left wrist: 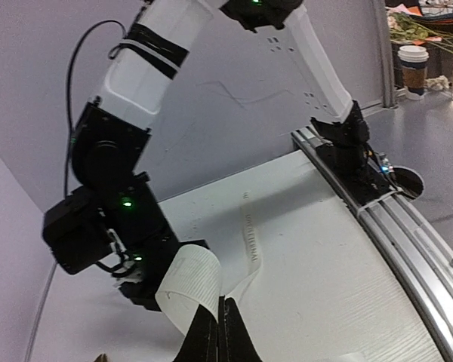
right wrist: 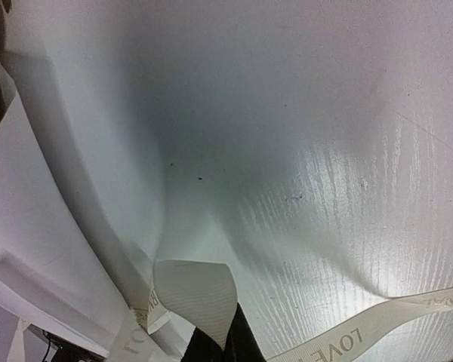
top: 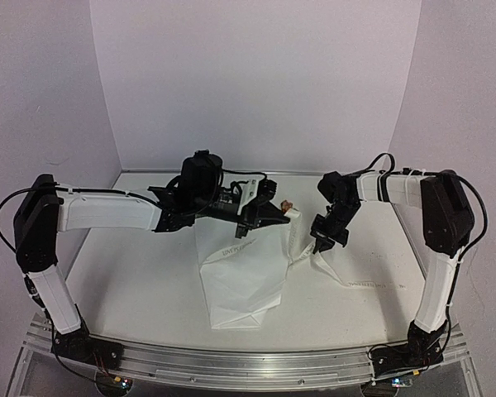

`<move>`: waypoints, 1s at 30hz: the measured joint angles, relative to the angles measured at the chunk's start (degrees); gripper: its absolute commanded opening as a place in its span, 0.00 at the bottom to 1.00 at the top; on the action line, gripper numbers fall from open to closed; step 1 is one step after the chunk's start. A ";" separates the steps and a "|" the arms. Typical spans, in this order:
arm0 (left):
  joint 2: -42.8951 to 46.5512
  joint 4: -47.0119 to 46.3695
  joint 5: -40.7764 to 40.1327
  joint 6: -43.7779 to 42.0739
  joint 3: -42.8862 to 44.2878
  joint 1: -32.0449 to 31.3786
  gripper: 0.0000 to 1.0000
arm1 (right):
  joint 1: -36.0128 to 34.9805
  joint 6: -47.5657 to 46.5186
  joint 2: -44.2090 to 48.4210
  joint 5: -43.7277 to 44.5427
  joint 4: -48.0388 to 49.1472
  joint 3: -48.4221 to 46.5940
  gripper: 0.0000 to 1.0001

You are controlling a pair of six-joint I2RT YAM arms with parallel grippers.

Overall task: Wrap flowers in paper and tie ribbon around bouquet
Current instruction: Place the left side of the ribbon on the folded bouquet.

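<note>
White wood-grain table (top: 140, 281) w/ alu rail (top: 248, 364), lilac walls (top: 256, 83).

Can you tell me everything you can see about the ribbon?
The ribbon is a long, narrow, cream-white strip of ribbed fabric with small letters printed along it. Part of it is folded into a loop, pinched in the shut right hand. The shut left hand pinches it too. The rest trails flat across the white table, just right of the paper.

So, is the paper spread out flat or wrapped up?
Wrapped up. The paper stands as a creased, folded bundle on the table, not a flat sheet.
</note>
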State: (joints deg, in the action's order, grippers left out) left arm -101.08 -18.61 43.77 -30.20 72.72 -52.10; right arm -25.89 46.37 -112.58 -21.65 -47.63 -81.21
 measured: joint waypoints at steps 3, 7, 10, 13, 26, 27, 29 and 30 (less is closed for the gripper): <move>-1.45 2.80 2.45 -1.36 0.07 -1.22 0.01 | 0.00 -0.04 -0.02 -0.72 -0.34 -1.17 0.00; -5.56 7.86 3.01 -3.91 0.97 -2.10 0.11 | 0.00 -0.57 -0.02 -1.44 -1.58 -3.43 0.00; -8.68 9.89 2.35 -4.62 1.89 -2.42 0.22 | 0.08 -0.89 0.00 -2.13 -1.93 -4.63 0.00; -10.83 9.75 0.60 -2.93 2.30 -2.60 0.25 | 0.09 -0.90 0.39 -2.66 -2.56 -4.64 0.00; -14.81 4.93 -9.36 11.71 8.26 -2.02 0.37 | 0.09 4.26 7.72 -6.87 -5.20 -4.64 0.03; -14.71 4.65 -9.47 13.79 8.14 -1.81 0.38 | 0.09 5.05 8.18 -7.41 -5.48 -4.62 0.04; -13.93 3.97 -9.57 18.35 7.20 -1.24 0.39 | 0.09 6.66 9.00 -8.37 -5.79 -4.46 0.06; -13.22 3.68 -9.49 20.35 6.35 -0.93 0.40 | 0.07 7.51 9.39 -8.83 -5.89 -4.27 0.07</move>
State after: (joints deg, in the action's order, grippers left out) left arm -114.30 -14.93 34.28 -9.85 79.07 -53.03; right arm -25.82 53.88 -103.19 -30.48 -53.52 -85.48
